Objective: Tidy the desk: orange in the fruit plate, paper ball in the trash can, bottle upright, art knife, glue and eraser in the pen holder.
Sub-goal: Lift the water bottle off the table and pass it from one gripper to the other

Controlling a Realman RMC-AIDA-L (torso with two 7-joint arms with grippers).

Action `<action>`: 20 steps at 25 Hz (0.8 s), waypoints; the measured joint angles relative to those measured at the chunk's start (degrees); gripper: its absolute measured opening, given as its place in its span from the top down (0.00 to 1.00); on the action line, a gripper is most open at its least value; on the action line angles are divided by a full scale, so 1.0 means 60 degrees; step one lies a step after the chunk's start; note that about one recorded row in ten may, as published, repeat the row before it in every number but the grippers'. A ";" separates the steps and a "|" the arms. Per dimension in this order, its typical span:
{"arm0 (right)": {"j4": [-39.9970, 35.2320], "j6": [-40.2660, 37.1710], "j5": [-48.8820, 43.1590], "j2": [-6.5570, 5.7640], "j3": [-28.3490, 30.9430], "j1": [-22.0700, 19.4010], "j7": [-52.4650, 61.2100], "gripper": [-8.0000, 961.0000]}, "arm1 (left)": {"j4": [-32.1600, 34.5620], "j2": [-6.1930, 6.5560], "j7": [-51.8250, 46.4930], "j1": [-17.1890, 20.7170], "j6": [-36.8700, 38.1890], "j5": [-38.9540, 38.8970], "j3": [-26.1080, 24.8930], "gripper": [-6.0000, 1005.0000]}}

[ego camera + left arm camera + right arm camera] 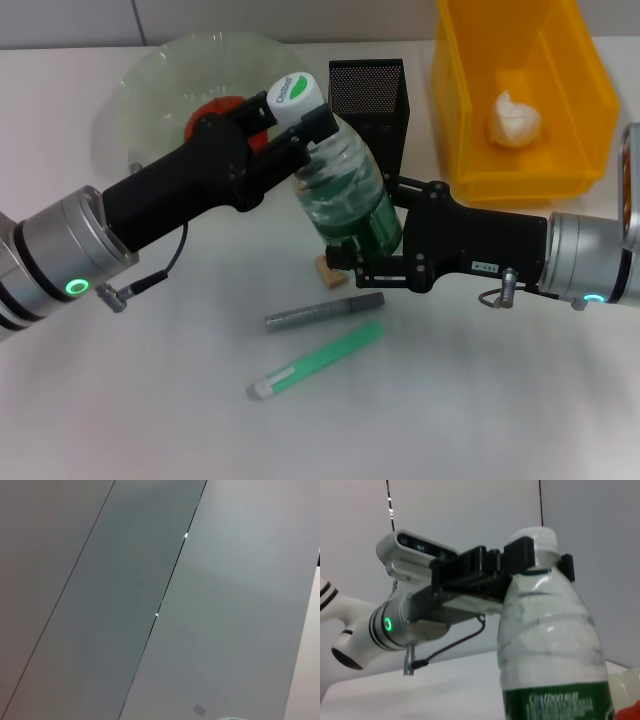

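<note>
Here both arms work on the bottle [345, 190], which is held tilted over mid-desk, just in front of the black mesh pen holder [370, 105]. The left gripper [300, 125] has its fingers closed on the neck, just under the white cap, probably so it can steady and steer the top as the bottle comes vertical. The right gripper [375, 255] sits low against the green-labelled base; its fingers appear to bracket the lower body, though how firmly they close I cannot tell from here. One grip high and one low looks like a sensible way to keep a tall, light bottle from toppling.

The paper ball [513, 118] already lies in the yellow trash can [520, 180], and the orange [215, 110] shows in the glass fruit plate [150, 85], half hidden by the left arm. On the desk in front lie a grey stick and a green one, the art knife [325, 312] and the glue [318, 366] (which is which I judge loosely), with the small tan eraser [331, 272] by the bottle's base; all three still await the holder.

The right wrist view gives what the head view cannot: seen from below, the black fingers [520, 555] pinch the bottle's neck on both sides. The left wrist view shows only blank wall panels.
</note>
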 joint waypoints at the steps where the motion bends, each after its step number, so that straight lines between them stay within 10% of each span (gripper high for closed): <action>1: 0.0004 0.0062 -0.0020 -0.0001 -0.0006 0.0005 0.0009 0.14 | 0.0060 0.0001 -0.0026 -0.0002 0.0001 -0.0002 -0.0001 0.56; 20: 0.0215 0.1287 -0.0096 0.0008 -0.0430 -0.0075 -0.0202 0.15 | 0.0919 0.0055 0.0069 0.0285 -0.0105 -0.0033 -0.0338 0.56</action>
